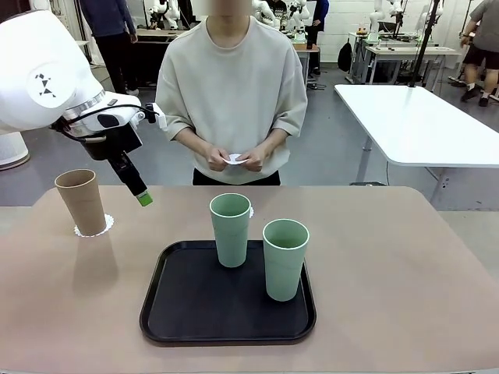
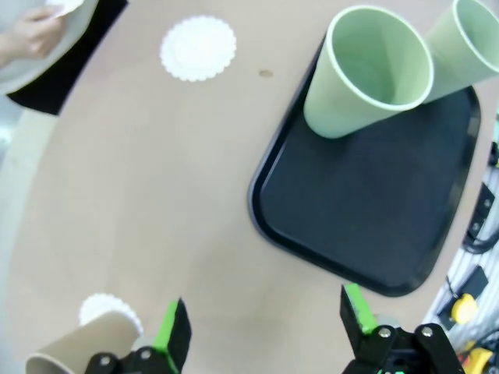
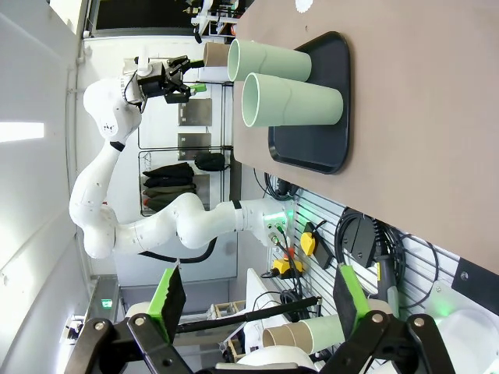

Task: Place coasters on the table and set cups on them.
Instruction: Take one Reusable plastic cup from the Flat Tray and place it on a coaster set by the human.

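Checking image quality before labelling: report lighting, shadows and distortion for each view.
Front view: even soft light, sharp; the brown cup throws a faint shadow toward the camera. Left wrist view: wide-angle bending tilts the green cups outward. Right wrist view: rolled sideways, bright patch at left.

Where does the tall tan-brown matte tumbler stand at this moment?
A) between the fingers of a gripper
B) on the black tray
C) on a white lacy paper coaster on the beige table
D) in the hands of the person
C: the tall tan-brown matte tumbler stands upright on a round white lacy paper coaster on the beige-pink tabletop, to the left of the black rounded tray.
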`<state>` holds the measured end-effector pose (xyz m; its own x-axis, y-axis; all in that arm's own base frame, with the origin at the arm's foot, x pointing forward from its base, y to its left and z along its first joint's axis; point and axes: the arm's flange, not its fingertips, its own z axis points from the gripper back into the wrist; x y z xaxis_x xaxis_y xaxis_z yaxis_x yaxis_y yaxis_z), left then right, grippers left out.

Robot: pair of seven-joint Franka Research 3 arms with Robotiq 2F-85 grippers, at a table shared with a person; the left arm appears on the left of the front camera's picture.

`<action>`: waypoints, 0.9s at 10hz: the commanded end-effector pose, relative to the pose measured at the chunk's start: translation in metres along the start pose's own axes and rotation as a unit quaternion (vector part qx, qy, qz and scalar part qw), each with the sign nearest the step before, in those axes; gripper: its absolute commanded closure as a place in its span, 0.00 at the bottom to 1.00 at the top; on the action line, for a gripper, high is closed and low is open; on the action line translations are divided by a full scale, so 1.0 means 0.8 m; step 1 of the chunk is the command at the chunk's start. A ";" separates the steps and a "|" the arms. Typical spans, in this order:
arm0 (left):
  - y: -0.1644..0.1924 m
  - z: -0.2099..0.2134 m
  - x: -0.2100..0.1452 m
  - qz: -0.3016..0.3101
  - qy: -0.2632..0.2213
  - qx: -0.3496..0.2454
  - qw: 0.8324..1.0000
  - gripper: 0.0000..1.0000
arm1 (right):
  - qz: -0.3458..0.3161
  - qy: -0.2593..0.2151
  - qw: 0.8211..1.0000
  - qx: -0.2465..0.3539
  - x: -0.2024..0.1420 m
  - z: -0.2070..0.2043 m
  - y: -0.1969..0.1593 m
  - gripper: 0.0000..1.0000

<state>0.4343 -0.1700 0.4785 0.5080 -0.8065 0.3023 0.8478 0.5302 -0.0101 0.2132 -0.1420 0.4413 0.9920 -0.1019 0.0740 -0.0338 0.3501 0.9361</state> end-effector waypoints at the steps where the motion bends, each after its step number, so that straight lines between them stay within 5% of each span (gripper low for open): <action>1: 0.000 0.000 0.000 0.000 0.000 0.001 1.000 0.00 | 0.002 0.000 1.000 0.006 -0.001 0.001 0.000 0.00; 3: 0.030 -0.009 0.009 -0.070 -0.095 -0.104 0.988 0.00 | 0.002 0.000 1.000 0.006 -0.001 0.001 0.000 0.00; 5: 0.035 -0.026 0.005 -0.137 -0.174 -0.219 0.950 0.00 | 0.002 0.000 1.000 0.006 -0.001 0.001 0.000 0.00; 9: 0.072 -0.081 -0.008 -0.192 -0.278 -0.196 0.921 0.00 | 0.002 0.000 1.000 0.006 -0.001 0.001 0.000 0.00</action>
<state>0.4783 -0.1518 0.4243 0.1191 -0.6279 0.7691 0.9897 0.0129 -0.1426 0.2132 -0.1420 0.4413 0.9920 -0.1020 0.0740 -0.0338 0.3500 0.9362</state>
